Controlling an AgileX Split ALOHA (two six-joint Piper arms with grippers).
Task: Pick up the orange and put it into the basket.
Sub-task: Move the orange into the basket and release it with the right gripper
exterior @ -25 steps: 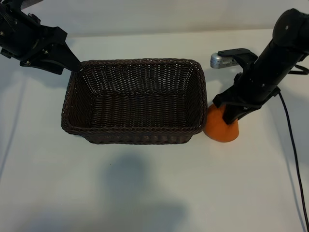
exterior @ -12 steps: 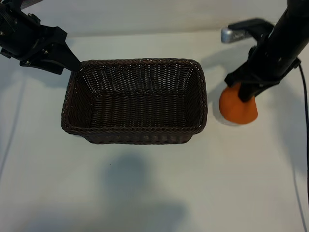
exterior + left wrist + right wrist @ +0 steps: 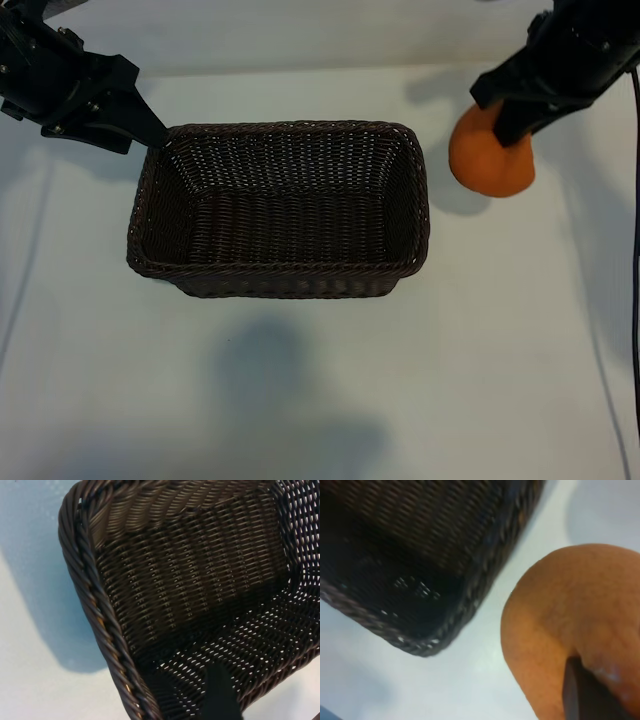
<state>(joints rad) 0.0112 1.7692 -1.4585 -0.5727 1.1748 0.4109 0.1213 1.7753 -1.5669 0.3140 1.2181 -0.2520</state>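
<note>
My right gripper (image 3: 512, 112) is shut on the orange (image 3: 488, 160), which hangs above the white table (image 3: 480, 350), to the right of the basket and apart from it. In the right wrist view the orange (image 3: 570, 610) fills the lower right of the frame, and one dark finger (image 3: 585, 695) presses into its skin. The dark brown wicker basket (image 3: 150, 262) stands in the middle of the table and holds nothing. My left gripper (image 3: 152, 133) is open at the basket's far left corner. In the left wrist view its fingers (image 3: 220, 697) hang over the weave just inside the braided rim (image 3: 95, 600).
A black cable (image 3: 634, 330) runs down the table's right edge. The basket's near right corner (image 3: 420, 647) shows in the right wrist view, with bare table between it and the orange. A soft shadow lies on the table in front of the basket.
My right gripper has lifted the orange off the table beside the basket's right front corner and carried it up and toward the far right. The left arm and the basket have not moved.
</note>
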